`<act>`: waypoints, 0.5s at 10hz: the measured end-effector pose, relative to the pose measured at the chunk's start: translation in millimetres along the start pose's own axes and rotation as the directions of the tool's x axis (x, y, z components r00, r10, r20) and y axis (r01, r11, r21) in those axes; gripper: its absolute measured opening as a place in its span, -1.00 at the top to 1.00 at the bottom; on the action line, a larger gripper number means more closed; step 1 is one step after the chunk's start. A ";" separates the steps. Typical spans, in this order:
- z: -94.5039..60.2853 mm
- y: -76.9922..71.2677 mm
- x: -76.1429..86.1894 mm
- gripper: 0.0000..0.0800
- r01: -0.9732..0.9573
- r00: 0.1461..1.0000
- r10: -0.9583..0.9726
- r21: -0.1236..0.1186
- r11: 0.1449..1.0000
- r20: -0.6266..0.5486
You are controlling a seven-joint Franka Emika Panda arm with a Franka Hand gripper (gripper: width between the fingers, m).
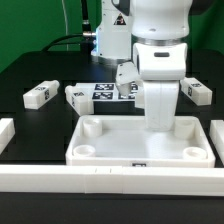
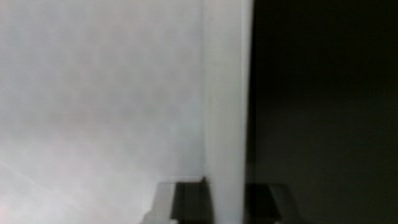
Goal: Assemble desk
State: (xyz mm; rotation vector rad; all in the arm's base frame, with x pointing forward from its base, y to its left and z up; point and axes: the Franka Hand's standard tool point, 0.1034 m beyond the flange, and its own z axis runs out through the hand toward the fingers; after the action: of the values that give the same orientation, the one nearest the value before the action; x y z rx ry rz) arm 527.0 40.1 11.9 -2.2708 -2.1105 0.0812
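Observation:
The white desk top [image 1: 120, 143], a tray with a raised rim and round corner sockets, lies in front in the exterior view. My gripper [image 1: 162, 86] is shut on the desk top's far rim. My fingers are near the top's far corner on the exterior view's right; the socket there is empty. In the wrist view the rim [image 2: 226, 100] runs straight out from between my gripper's dark fingers [image 2: 187, 205]. The desk top [image 2: 98, 100] is on one side of it and the black table on the other.
Loose legs with tags lie behind the top: two [image 1: 40, 95] [image 1: 75, 94] on the exterior view's left, one [image 1: 197, 91] on its right, another [image 1: 126, 78] by the marker board [image 1: 104, 92]. White border rails [image 1: 110, 181] run along the front and both sides.

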 end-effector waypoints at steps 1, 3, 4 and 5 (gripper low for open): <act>-0.4 3.1 5.6 0.83 -0.003 1.000 0.003 -0.005 1.000 0.000; -0.6 6.0 14.2 0.83 -0.008 1.000 0.008 -0.010 1.000 -0.001; -0.9 8.8 18.9 0.83 0.000 1.000 0.000 -0.014 1.000 -0.002; -0.9 9.1 18.8 0.83 -0.001 1.000 0.001 -0.014 1.000 -0.002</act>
State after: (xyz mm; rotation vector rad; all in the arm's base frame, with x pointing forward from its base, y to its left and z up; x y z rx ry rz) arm 537.4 58.2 11.9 -2.2785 -2.1165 0.0640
